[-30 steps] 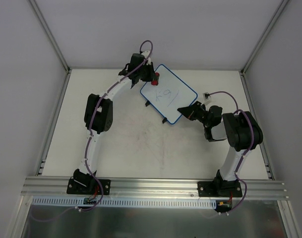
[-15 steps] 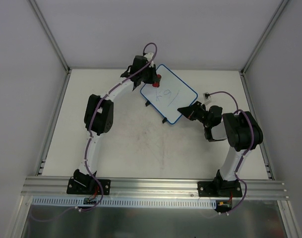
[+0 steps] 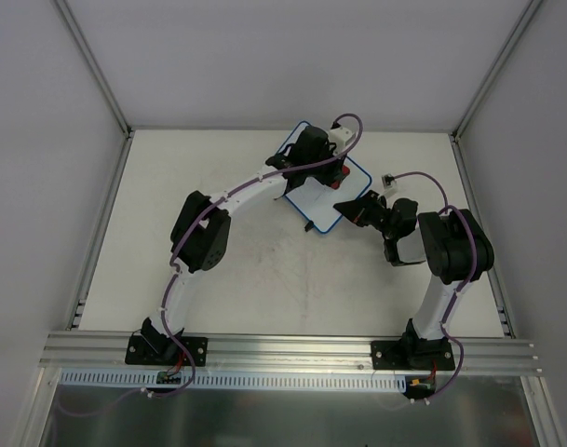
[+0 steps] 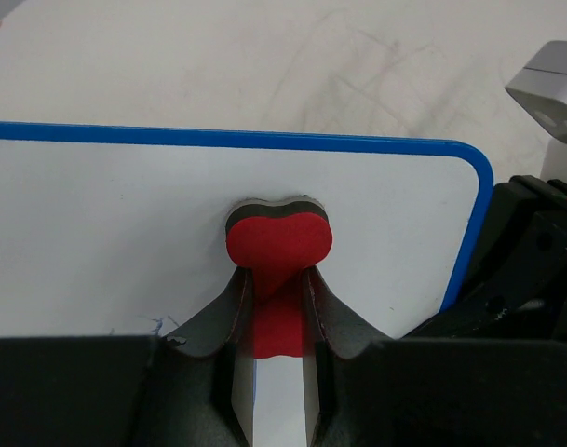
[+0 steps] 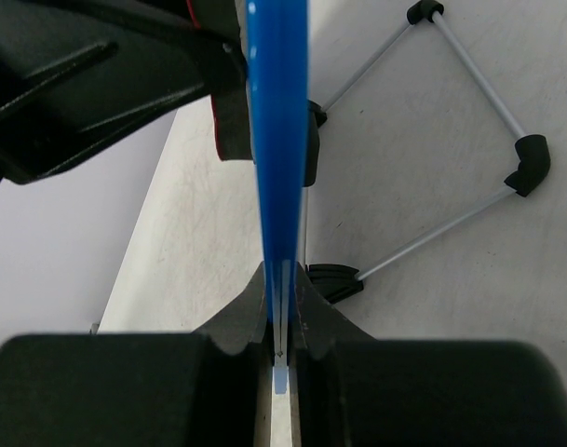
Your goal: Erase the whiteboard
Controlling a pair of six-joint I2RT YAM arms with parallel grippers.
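The whiteboard stands tilted at the back middle of the table, white with a blue rim. My left gripper is over its right part, shut on the red eraser, whose heart-shaped end presses flat on the white surface. A few faint blue specks remain beside the left finger. My right gripper is shut on the board's blue edge, holding it at the near right corner. The left arm hides most of the board from above.
The board's wire stand with black feet spreads on the table behind it. My right gripper and its wrist camera are right of the board. Metal frame posts and a rail edge the white table.
My left gripper has swept the eraser from the board's far left corner across to its right side. The blue writing is no longer in sight. The right gripper has not moved.
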